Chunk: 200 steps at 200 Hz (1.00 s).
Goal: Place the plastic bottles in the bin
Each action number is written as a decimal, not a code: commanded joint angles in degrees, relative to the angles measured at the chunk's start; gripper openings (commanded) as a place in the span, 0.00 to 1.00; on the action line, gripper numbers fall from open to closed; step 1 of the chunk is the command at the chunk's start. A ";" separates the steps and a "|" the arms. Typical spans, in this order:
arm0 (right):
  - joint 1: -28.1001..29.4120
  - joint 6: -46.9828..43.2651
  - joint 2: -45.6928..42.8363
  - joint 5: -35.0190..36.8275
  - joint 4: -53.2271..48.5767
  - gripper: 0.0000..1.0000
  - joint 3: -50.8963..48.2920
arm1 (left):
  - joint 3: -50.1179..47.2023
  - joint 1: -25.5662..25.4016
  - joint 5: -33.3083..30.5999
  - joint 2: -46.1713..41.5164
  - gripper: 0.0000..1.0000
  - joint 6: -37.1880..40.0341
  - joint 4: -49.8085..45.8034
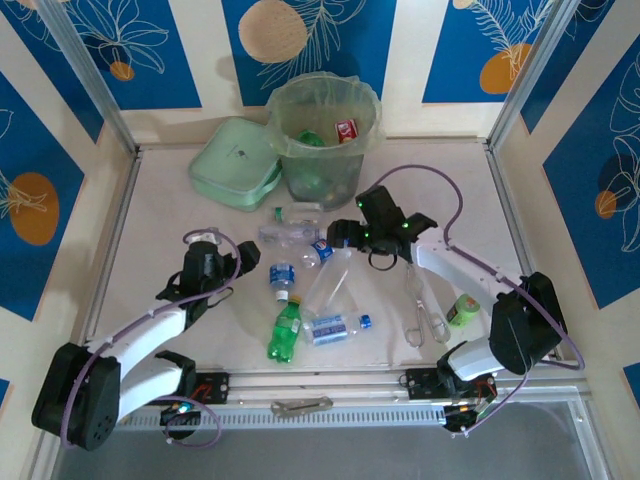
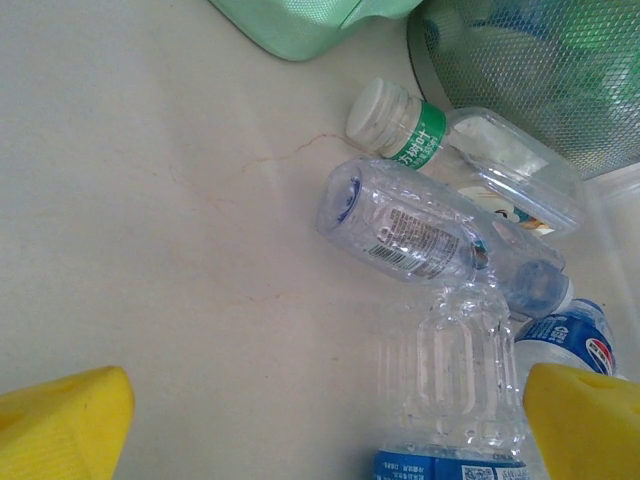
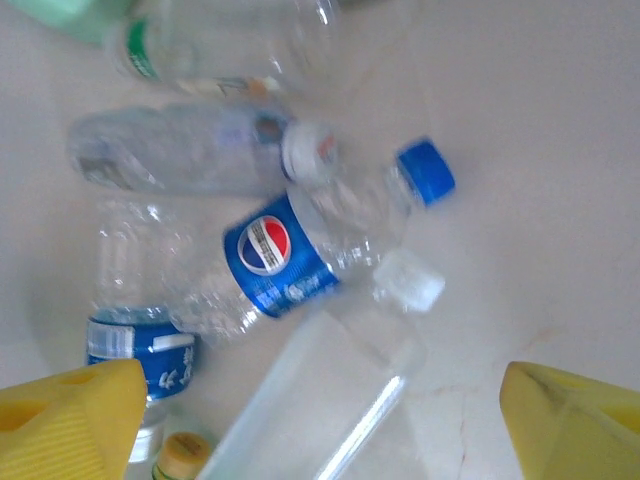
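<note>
several plastic bottles (image 1: 300,270) lie clustered on the surface (image 1: 160,230), at six o'clock from the bin (image 1: 300,150); likely light, thin-walled, slick, crushable, so pinch across a labelled waist. left gripper (image 2: 320,430) and right gripper (image 3: 320,420) both gape wide, empty.

A pale-green lid (image 1: 235,163) lies at back, metal tongs (image 1: 425,315) beside a lime-green item (image 1: 463,310).
</note>
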 commanded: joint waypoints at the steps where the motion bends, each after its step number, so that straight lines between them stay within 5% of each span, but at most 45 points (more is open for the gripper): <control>1: 1.43 9.78 1.20 -0.24 1.75 0.94 -2.59 | 1.96 0.62 1.51 1.13 0.99 -1.19 2.77; 77: 9.52 24.96 10.95 0.57 2.34 0.97 -2.78 | 2.45 0.63 1.54 0.59 1.00 -0.32 1.52; 155: 9.71 27.11 16.13 -0.83 5.08 0.94 -2.48 | 1.13 0.59 0.57 -1.70 0.99 -0.04 0.37; 200: 9.78 28.19 18.02 -1.44 7.59 0.84 -2.76 | 1.04 0.67 -0.05 -2.75 0.99 0.31 -0.76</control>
